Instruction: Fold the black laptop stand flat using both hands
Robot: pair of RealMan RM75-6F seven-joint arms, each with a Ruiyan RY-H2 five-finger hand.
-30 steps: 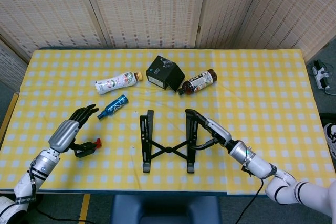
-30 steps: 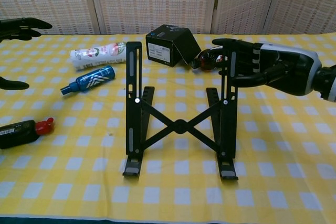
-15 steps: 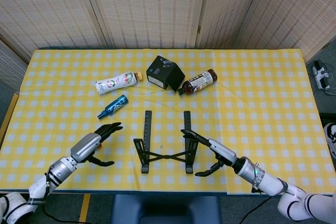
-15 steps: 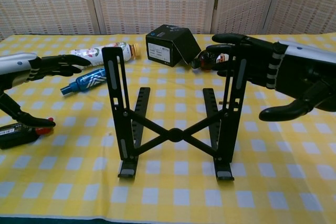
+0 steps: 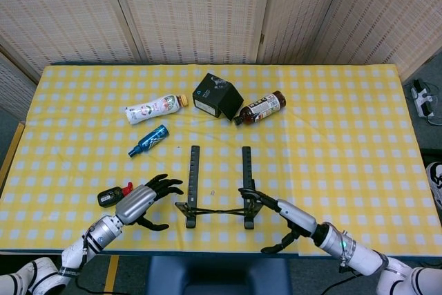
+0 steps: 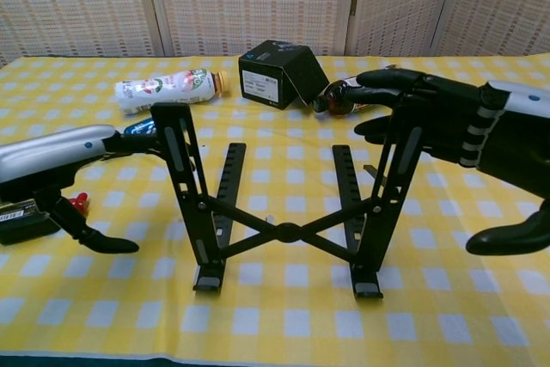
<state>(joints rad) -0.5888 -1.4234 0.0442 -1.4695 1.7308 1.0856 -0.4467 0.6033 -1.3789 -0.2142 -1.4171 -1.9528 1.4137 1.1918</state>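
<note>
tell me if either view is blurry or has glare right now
Head view: even light, sharp, soft shadows under the stand; no glare. Chest view: stand and box sharp, while the close right hand and left hand look slightly soft, with a small highlight on the left hand's silver shell.

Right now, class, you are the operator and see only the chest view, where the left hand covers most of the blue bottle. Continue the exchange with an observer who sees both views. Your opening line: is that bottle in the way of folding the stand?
Observer: In the head view the blue bottle lies whole, beyond the left hand and apart from the laptop stand, so probably not.
Operator: And the dark bottle behind my right hand?
Observer: That brown bottle lies beside the black box, well beyond the stand's far ends.
Operator: Anything beside my left hand?
Observer: A black item with a red cap lies close on its left.
</note>
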